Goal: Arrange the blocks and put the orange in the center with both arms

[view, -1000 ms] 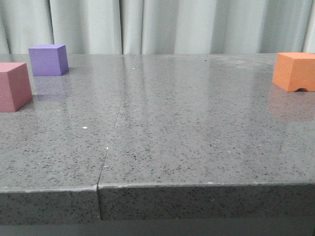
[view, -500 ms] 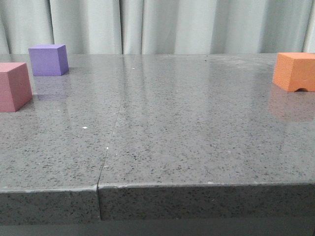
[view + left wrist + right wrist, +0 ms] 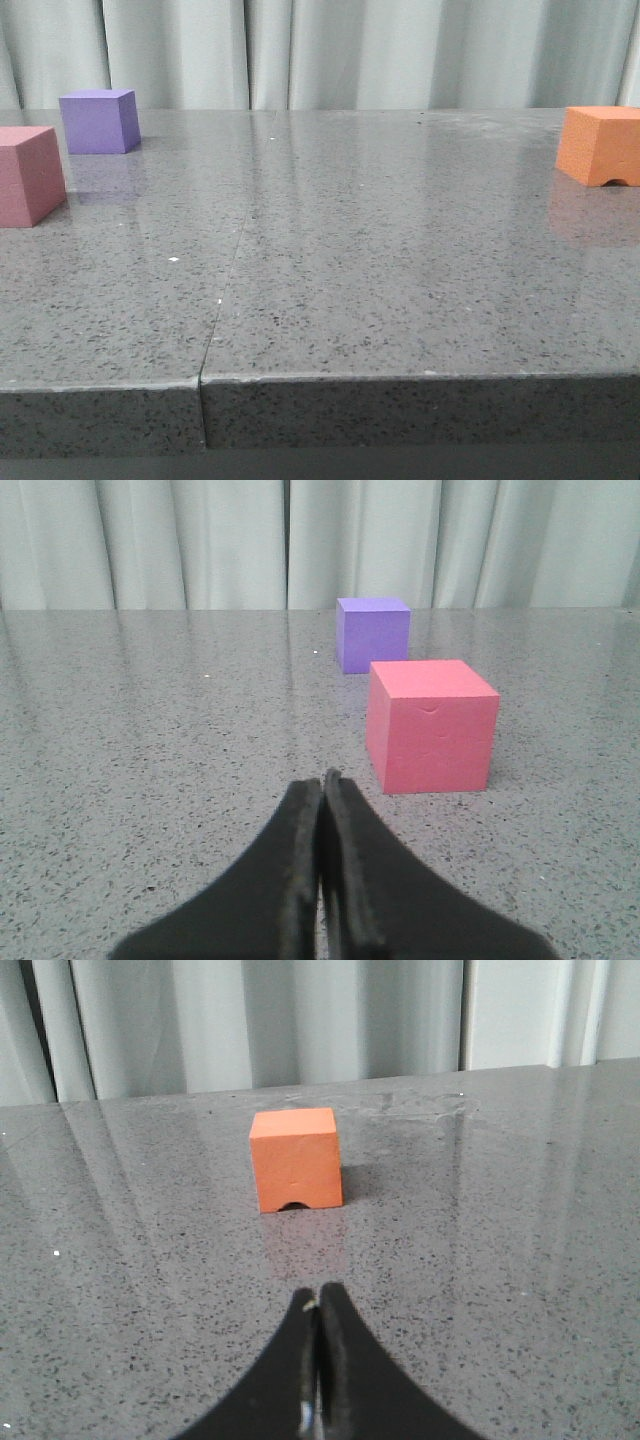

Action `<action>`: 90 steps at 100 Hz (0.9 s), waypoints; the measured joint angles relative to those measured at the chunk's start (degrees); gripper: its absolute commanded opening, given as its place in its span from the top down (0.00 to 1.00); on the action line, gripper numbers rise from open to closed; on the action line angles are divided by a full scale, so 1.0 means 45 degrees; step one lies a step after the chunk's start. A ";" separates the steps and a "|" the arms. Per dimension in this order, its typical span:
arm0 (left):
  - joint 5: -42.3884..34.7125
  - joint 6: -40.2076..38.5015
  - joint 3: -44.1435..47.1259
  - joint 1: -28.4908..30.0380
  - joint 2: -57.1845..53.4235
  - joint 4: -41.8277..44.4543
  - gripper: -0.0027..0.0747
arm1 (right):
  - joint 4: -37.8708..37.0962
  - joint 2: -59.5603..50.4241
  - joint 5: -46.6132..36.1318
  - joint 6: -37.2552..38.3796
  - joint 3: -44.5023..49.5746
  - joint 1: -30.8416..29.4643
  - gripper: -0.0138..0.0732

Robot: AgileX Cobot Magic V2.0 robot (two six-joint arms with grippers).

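The purple block (image 3: 98, 121) stands at the far left of the grey table (image 3: 330, 260), with the pink-red block (image 3: 28, 175) just in front of it at the left edge. The orange block (image 3: 600, 146), with an arched notch in its bottom edge, stands at the far right. Neither gripper shows in the front view. In the left wrist view my left gripper (image 3: 322, 780) is shut and empty, short of the pink-red block (image 3: 431, 725), with the purple block (image 3: 373, 633) behind. In the right wrist view my right gripper (image 3: 319, 1295) is shut and empty, short of the orange block (image 3: 295, 1159).
Pale curtains (image 3: 330, 50) hang behind the table's far edge. A seam (image 3: 235, 250) runs front to back across the tabletop left of centre. The table's front edge (image 3: 400, 378) is close to the camera.
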 measured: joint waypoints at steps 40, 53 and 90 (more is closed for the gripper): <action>0.0000 0.0000 0.0000 0.0000 0.0000 0.0000 0.99 | 0.0104 0.3083 0.4561 0.0000 -0.4481 0.0000 0.92; 0.0000 0.0000 0.0000 0.0000 0.0000 0.0000 0.99 | 0.0082 0.4920 0.5567 0.0000 -0.6027 0.0000 0.92; 0.0000 0.0000 0.0000 0.0000 0.0000 0.0000 0.99 | 0.0059 1.0159 0.7326 0.0000 -1.0096 0.0000 0.44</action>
